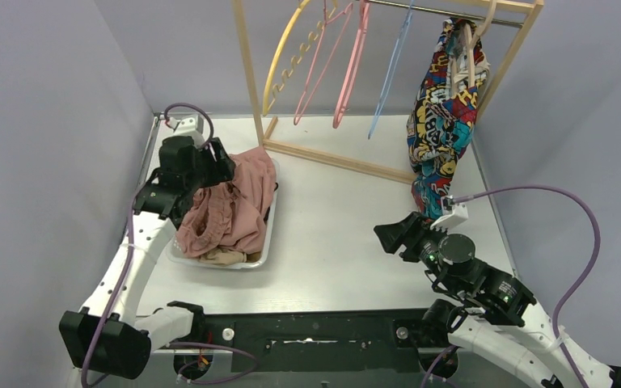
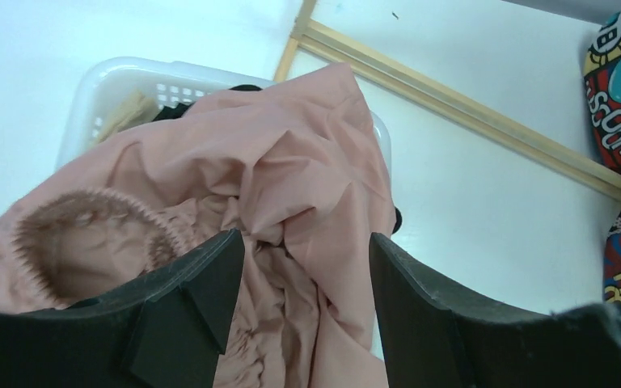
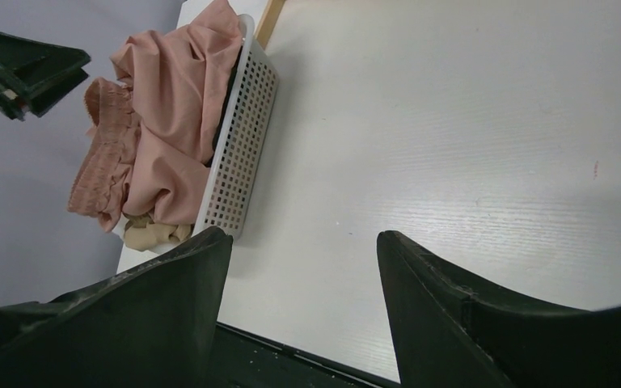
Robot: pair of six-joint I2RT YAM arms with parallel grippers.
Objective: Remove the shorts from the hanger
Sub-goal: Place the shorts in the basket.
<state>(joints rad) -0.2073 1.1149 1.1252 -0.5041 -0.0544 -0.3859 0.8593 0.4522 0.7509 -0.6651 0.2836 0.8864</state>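
Dusty pink shorts lie heaped in a white basket, over beige shorts; a bit of black fabric shows at the basket's far side. My left gripper hangs open just above the pink shorts, jaws wide apart and holding nothing. A comic-print garment hangs from a pale hanger at the right end of the rack. My right gripper is open and empty over the bare table, below and left of that garment. In the right wrist view it points at the bare table.
A wooden rack stands at the back with empty yellow, pink and blue hangers. Its base bar runs across the table behind the basket. Grey walls close in on both sides.
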